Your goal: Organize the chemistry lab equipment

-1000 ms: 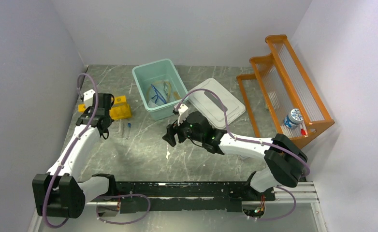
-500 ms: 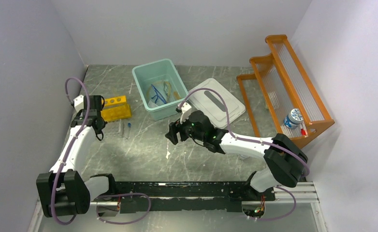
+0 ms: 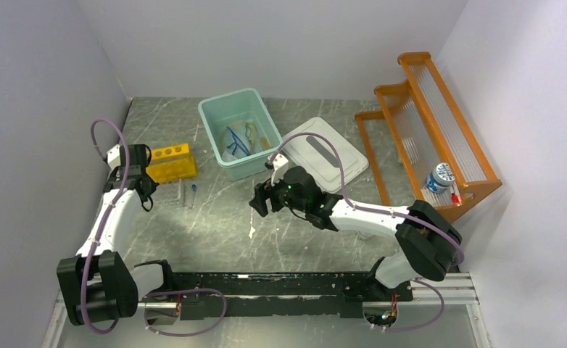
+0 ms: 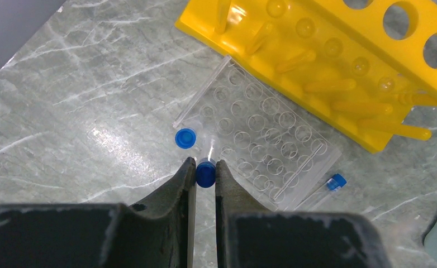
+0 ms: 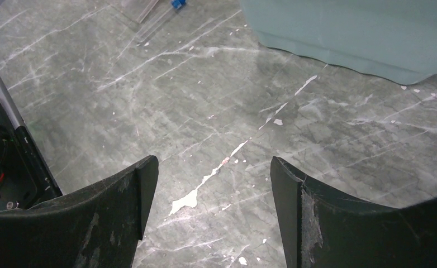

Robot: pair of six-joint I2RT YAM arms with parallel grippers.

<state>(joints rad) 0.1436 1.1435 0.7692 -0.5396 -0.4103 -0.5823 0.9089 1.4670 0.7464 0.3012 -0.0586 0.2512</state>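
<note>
Left of rack (image 3: 173,161) now — left pincer (image 4: 205,165), tube (image 4: 206,175)

No text, brand, number or sign is legible in any view; a blue-and-white printed label is noted on the small container (image 3: 440,176) on the orange shelf (image 3: 414,59) at 3 o'clock, its print too small to be read.
</note>
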